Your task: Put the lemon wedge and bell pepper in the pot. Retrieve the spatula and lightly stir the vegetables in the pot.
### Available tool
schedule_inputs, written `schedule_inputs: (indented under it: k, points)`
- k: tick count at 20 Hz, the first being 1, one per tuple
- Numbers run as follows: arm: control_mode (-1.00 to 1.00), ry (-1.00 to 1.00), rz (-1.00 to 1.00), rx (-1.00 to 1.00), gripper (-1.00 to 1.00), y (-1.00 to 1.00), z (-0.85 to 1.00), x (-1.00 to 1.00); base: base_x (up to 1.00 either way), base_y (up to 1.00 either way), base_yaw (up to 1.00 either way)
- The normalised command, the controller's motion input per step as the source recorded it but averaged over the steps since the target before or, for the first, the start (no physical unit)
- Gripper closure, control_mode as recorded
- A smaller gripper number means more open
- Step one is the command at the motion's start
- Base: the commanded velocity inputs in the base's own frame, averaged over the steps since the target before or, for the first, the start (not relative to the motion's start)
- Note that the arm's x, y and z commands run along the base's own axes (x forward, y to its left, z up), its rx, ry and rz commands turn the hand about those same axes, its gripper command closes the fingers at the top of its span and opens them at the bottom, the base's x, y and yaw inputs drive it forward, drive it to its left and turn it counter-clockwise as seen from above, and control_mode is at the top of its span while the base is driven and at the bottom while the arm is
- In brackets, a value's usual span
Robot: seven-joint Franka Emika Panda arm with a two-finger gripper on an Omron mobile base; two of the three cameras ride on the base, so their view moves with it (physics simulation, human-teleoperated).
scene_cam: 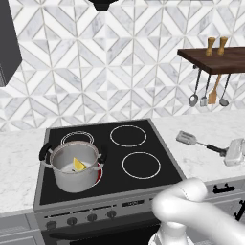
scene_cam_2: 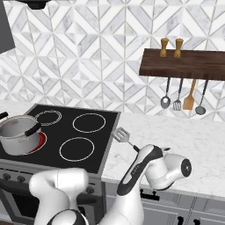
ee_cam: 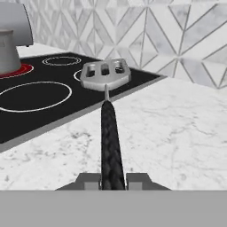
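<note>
The arm is reaching low over the right counter, its gripper clamping the spatula by its handle. The lemon wedge is lying inside the pot on the stove.

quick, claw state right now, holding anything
claw: closed on the spatula handle, on the counter right of the stove.

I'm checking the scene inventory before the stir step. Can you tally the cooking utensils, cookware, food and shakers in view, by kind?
Spatula, in the shut gripper: 1
Hanging utensils under the shelf: 4
Pot: 1
Lemon wedge in the pot: 1
Wooden shakers on the shelf: 2
Total: 9
</note>
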Motion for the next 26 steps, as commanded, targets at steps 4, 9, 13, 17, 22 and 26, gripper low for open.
schedule_inputs:
  k: [4, 9, 13, 17, 22, 26]
  points:
    - [-1.0, -0.06, 0.01, -0.03, 1.0, 0.43, 1.0, -0.01, 0.0, 0.0, 0.0]
    - [-1.0, 0.01, 0.05, -0.24, 1.0, 0.65, 1.0, -0.19, 0.0, 0.0, 0.0]
    - [-1.0, 0.11, 0.08, -0.33, 1.0, 0.64, 1.0, -0.36, 0.0, 0.0, 0.0]
    - [-1.0, 0.11, 0.15, -0.35, 1.0, 0.65, 1.0, -0.41, 0.0, 0.0, 0.0]
    - [-1.0, 0.01, 0.28, -0.36, 1.0, 0.76, 1.0, -0.07, 0.0, 0.0, 0.0]
    - [-1.0, 0.0, 0.29, -0.38, 1.0, 0.79, 1.0, 0.0, 0.0, 0.0, 0.0]
